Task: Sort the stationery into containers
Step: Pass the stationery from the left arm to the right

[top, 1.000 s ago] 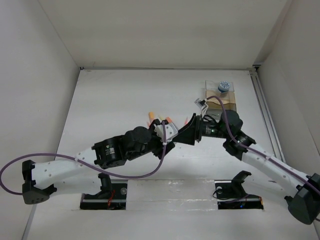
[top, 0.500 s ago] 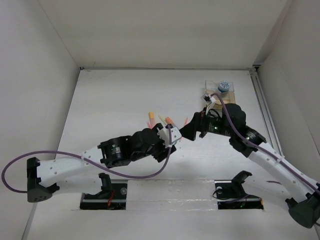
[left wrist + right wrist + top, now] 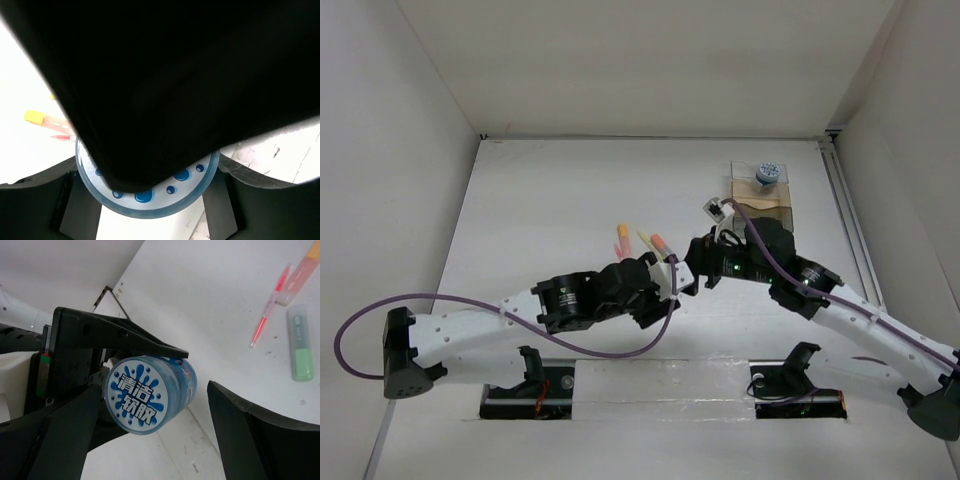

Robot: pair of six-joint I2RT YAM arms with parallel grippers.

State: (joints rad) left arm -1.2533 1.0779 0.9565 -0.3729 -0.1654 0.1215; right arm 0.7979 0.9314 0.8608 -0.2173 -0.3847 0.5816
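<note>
Left claw [image 3: 147, 192] clamps the blue tub [image 3: 145, 396]; right claw [image 3: 152, 412] gapes wide astride it, so I'd centre, close on bare sides, then release left.

Two blue-and-white tubs [image 3: 150, 395], one clear organizer box [image 3: 775, 205], several pens and markers [image 3: 622, 238] seen from above

Left gripper [image 3: 673, 273] clenched, right gripper [image 3: 696, 267] spread
</note>
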